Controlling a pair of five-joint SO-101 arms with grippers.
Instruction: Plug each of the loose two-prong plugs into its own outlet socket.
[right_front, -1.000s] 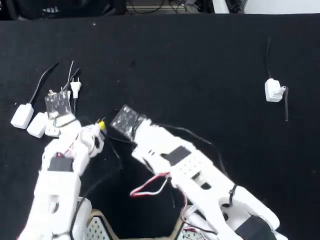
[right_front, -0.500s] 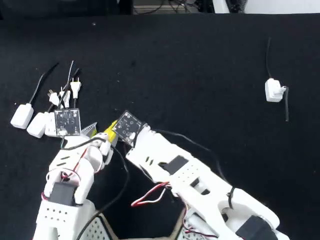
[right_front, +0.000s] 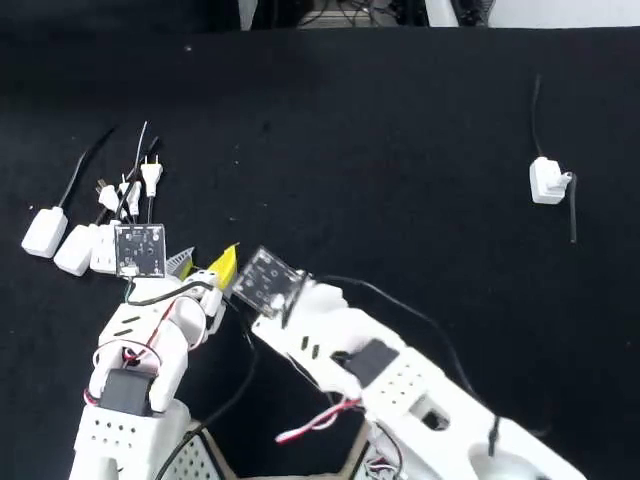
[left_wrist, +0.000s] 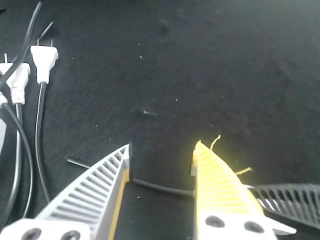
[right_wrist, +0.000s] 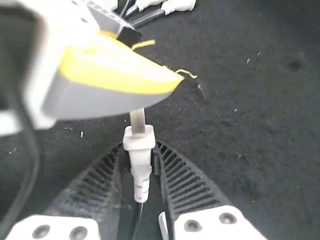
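Note:
My right gripper (right_wrist: 139, 146) is shut on a white two-prong plug (right_wrist: 138, 150), whose prongs point at the yellow finger (right_wrist: 110, 75) of my left gripper, very close to it. My left gripper (left_wrist: 162, 147) stands open low over the black table, and a thin black cable (left_wrist: 160, 187) crosses between its fingers. In the high view both wrists meet at the near left, around the yellow finger (right_front: 222, 262). Loose white plugs (right_front: 150, 175) lie at the far left, seen too in the left wrist view (left_wrist: 44, 55). White outlet sockets (right_front: 72, 250) sit beside them.
Another white socket block (right_front: 548, 180) with a short black cable lies alone at the far right. Black cables (left_wrist: 20, 150) trail from the loose plugs toward my left arm. The right arm (right_front: 400, 380) stretches across the near middle of the black table (right_front: 380, 140).
Both wrists have shifted a little. My left gripper has swung away from the sockets and its fingers are as far open as before. The right gripper keeps its plug.

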